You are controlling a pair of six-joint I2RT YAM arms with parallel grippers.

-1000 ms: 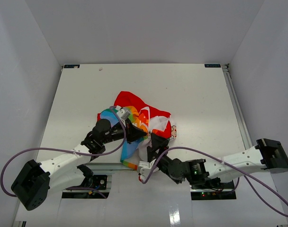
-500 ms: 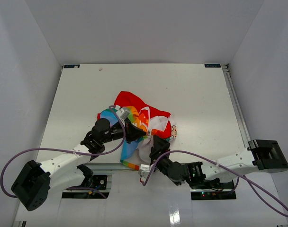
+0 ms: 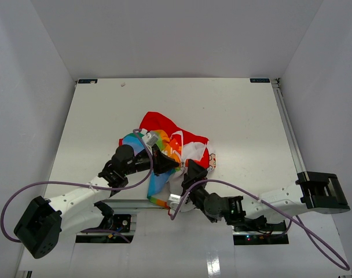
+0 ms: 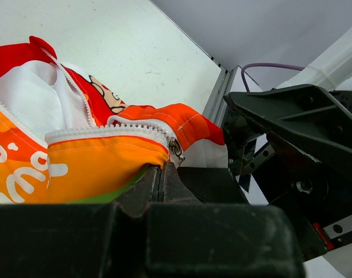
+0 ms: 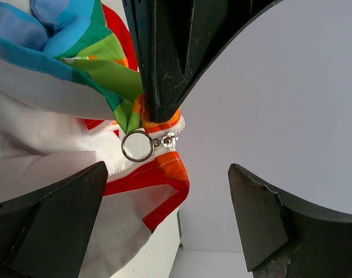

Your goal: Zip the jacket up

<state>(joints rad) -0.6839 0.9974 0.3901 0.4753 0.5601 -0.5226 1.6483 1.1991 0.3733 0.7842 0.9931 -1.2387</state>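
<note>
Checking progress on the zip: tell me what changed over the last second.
The right hand edged forward toward the jacket, open, facing the zipper's ring pull, gripping nothing. The left hand stayed shut on the jacket's edge; the jacket lay unchanged.

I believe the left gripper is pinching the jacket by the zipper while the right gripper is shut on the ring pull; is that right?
Not quite: the right gripper is open, the ring pull untouched between its fingers, as the right wrist view shows. The rest holds.
</note>
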